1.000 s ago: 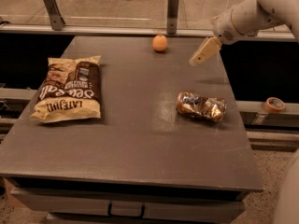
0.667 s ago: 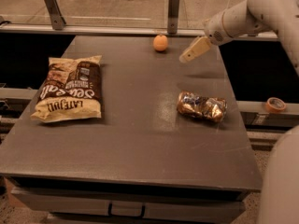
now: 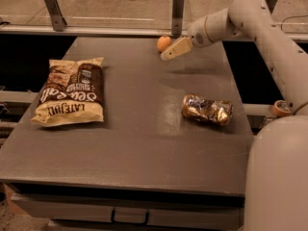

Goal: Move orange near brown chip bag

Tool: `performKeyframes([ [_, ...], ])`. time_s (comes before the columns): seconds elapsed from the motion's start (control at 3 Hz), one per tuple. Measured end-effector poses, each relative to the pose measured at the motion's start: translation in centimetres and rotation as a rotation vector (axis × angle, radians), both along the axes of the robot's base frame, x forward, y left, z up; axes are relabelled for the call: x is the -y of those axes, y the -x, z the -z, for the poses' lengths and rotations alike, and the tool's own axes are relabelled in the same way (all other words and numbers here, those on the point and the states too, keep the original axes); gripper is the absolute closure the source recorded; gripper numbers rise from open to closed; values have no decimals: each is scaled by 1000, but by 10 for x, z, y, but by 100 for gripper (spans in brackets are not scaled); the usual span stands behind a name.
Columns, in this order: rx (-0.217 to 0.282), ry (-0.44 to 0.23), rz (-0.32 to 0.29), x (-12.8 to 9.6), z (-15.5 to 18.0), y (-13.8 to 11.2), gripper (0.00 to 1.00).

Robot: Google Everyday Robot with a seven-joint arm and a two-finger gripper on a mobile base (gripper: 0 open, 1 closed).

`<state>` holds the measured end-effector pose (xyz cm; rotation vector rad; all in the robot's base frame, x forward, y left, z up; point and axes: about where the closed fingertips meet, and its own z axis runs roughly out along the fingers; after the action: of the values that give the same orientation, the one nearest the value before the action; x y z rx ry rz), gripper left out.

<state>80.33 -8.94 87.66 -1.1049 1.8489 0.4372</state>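
I have the gripper (image 3: 169, 53) stretched out far ahead of me, in the upper middle of my view. It is tilted so its tip points down and to the left. Just up and to the right of it sits the wrist (image 3: 199, 32). Past that, the forearm (image 3: 219, 23) climbs rightward to the elbow (image 3: 248, 6), the arm's highest point. The upper arm (image 3: 284, 57) slopes down, well right of the gripper, into the shoulder housing (image 3: 279, 177), nearest me and far below it.
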Motion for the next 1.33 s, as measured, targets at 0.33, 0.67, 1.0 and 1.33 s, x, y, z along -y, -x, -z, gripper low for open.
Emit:
performKeyframes([
  [0.33,-4,-15,23,-21,13,-10,0],
  [0.67,-4,-36,67,-30,25,-24,0],
  [1.0,5,-59,108,-30,31,-38,19],
  [1.33,6,-79,117,-33,33,-43,41],
])
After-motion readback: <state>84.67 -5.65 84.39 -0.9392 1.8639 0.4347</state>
